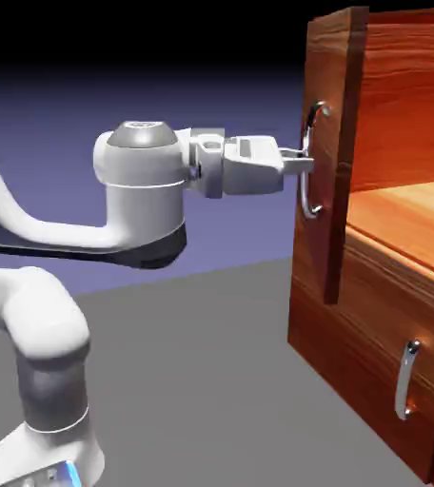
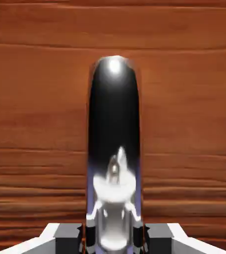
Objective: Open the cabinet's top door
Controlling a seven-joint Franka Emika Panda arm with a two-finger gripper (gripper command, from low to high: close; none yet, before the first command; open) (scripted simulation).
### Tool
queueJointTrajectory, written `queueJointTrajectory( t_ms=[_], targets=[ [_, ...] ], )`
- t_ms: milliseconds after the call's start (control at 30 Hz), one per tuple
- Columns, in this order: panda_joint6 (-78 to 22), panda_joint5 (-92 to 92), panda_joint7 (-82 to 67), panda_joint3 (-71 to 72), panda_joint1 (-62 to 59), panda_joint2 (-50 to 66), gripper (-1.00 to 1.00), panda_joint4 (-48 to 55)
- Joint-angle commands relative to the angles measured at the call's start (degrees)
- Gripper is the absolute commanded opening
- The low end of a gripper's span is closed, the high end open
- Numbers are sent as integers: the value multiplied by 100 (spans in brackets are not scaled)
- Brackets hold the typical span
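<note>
The exterior view stands well back and a little above, looking slantwise across the white jointed robot arm (image 1: 145, 190) at nine o'clock and the reddish-brown wooden cabinet (image 1: 392, 352) at three. The hand view faces the swung-out wood-grain door panel (image 1: 330, 152) squarely from close up, and both views share its curved silver bar handle (image 2: 114, 114), at one o'clock in the exterior view.

A plain grey floor (image 1: 192, 380) carries the reddish-brown wooden cabinet (image 1: 392, 333) and the white arm's base (image 1: 49, 452).
</note>
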Motion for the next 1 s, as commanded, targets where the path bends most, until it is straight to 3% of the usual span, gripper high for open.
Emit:
queueJointTrajectory(
  t_ms=[0, 233, 500, 967],
  targets=[
    [-75, 252, -113, 188, -166, -136, -100, -138],
    [-727, 1997, -983, 1330, -819, -1142, -100, -908],
    [-2080, 3967, -1771, 2822, -727, -2242, -100, -1398],
    [-4686, 6578, -2034, 5729, -392, -2584, -100, -856]
  ],
)
